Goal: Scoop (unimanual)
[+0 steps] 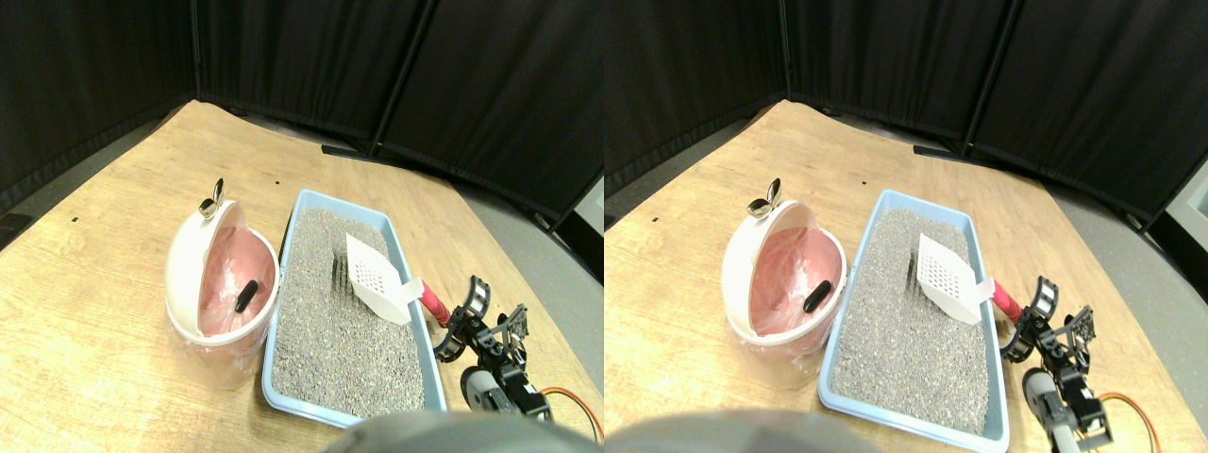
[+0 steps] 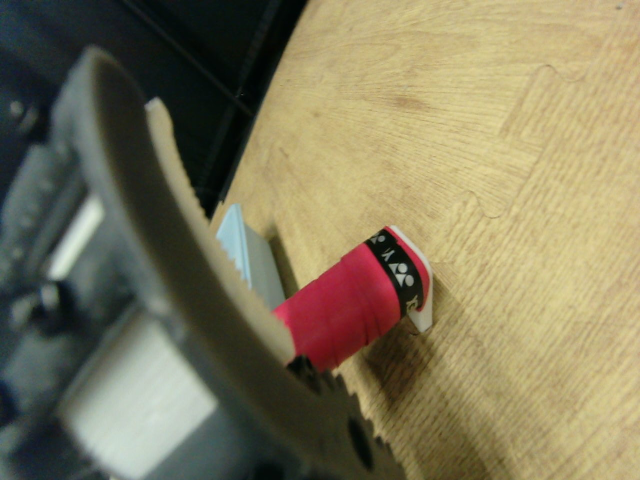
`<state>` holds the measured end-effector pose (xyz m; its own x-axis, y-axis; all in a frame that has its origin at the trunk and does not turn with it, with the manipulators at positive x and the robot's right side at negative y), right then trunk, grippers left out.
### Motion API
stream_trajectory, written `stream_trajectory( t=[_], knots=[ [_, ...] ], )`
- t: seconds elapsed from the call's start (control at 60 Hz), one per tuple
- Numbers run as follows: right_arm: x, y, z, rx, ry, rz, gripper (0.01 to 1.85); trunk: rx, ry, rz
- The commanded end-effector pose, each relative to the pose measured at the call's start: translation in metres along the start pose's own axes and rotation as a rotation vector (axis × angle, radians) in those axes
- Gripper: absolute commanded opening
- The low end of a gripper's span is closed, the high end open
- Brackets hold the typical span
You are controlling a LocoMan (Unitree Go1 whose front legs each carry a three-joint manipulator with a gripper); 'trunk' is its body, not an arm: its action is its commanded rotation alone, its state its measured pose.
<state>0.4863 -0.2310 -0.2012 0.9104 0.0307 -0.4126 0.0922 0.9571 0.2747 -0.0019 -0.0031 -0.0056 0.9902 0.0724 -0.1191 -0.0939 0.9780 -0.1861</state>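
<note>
The right gripper point(image 1: 460, 321) is seen nearest, beside the tray's right rim, closed around the red-wrapped handle point(image 1: 434, 304) of the scoop point(image 1: 376, 276); the handle is crossed over the rim of the blue litter tray point(image 1: 283, 373) so that the slotted blade can be reached into the grey litter point(image 1: 330, 321), on which it is tilted; left of the tray, a white bin point(image 1: 184, 274) lined in pink is kept open beside it, presumably to receive scooped waste; a dark lump point(image 1: 246, 295) is already lying inside.
</note>
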Motion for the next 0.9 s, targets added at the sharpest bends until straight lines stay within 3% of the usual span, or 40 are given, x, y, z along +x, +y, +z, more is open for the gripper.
stream_trajectory(
  t=[0.017,0.033,0.05,0.1,0.117,0.2,0.367,0.467,0.9],
  knots=[
    [-0.008,0.009,0.012,0.004,-0.079,0.036,1.47,-0.006,0.008,-0.004],
    [-0.008,0.009,0.012,0.004,-0.079,0.036,1.47,-0.005,0.008,-0.006],
    [-0.015,0.012,0.016,0.005,-0.113,0.034,1.22,-0.004,0.008,-0.010],
    [-0.020,0.013,0.020,0.000,-0.147,0.091,0.85,0.001,0.008,-0.020],
    [-0.020,0.013,0.020,0.000,-0.147,0.091,0.85,0.002,0.008,-0.022],
    [-0.026,0.016,0.024,-0.072,-0.224,0.149,0.41,0.007,0.008,-0.034],
    [-0.035,0.020,0.028,-0.102,-0.285,0.167,0.08,0.020,0.004,-0.058],
    [-0.039,0.022,0.030,-0.133,-0.356,0.164,0.06,0.028,0.003,-0.068],
    [-0.051,0.022,0.032,-0.160,-0.378,0.156,0.06,0.063,0.007,-0.115]
  ],
)
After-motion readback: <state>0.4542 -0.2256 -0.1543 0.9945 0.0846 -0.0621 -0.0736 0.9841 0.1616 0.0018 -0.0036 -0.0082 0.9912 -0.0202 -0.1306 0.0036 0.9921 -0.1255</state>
